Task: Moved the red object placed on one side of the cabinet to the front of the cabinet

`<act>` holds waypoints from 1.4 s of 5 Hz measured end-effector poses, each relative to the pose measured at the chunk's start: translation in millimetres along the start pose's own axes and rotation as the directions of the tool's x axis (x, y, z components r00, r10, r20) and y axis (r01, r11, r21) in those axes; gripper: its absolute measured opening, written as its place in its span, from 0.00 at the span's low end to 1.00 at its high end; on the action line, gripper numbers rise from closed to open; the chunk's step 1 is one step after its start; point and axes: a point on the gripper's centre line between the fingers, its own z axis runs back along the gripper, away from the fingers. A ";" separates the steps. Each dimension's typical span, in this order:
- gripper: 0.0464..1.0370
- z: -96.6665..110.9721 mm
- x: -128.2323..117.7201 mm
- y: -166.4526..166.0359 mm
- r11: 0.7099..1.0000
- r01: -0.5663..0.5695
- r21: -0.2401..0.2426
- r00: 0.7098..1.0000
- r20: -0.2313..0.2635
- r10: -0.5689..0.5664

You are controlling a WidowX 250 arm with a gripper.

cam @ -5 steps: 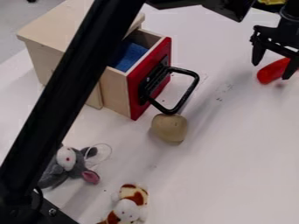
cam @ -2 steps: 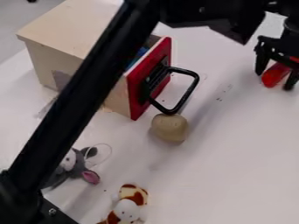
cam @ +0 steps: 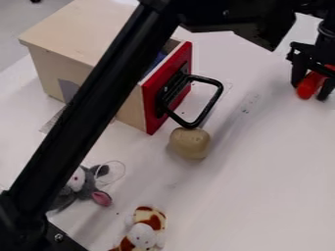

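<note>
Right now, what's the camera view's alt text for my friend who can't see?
Black claw over a red object at the picture's right; left of it, a wooden cabinet with its red-fronted drawer open; nearer, a tan lump, gray plush and spotted plush.

No text, label, number or sign can be read.

My arm (cam: 85,112): a long, glossy black bar and an angular black joint (cam: 242,22). A silvery screw (cam: 59,237) marks its black housing (cam: 21,223).
</note>
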 end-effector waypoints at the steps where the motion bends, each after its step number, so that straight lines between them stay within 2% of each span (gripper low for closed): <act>1: 0.46 3.3 -4.4 0.1 1.000 0.000 -0.003 1.000 0.001 0.000; 2: 0.46 5.9 -12.8 2.5 1.000 -0.013 0.009 0.999 -0.030 0.013; 3: 0.46 33.2 -28.6 -1.0 1.000 -0.028 0.013 1.000 -0.006 0.028; 4: 0.46 66.4 -52.8 -6.5 0.999 -0.037 -0.002 0.998 0.046 0.037; 5: 0.46 49.8 -98.2 -20.8 1.000 -0.021 -0.019 1.000 -0.018 0.020; 6: 0.46 20.6 -145.9 -36.7 1.000 0.023 -0.011 0.995 -0.092 -0.024; 7: 0.46 12.1 -159.9 -45.8 0.999 0.042 -0.014 0.995 -0.089 -0.043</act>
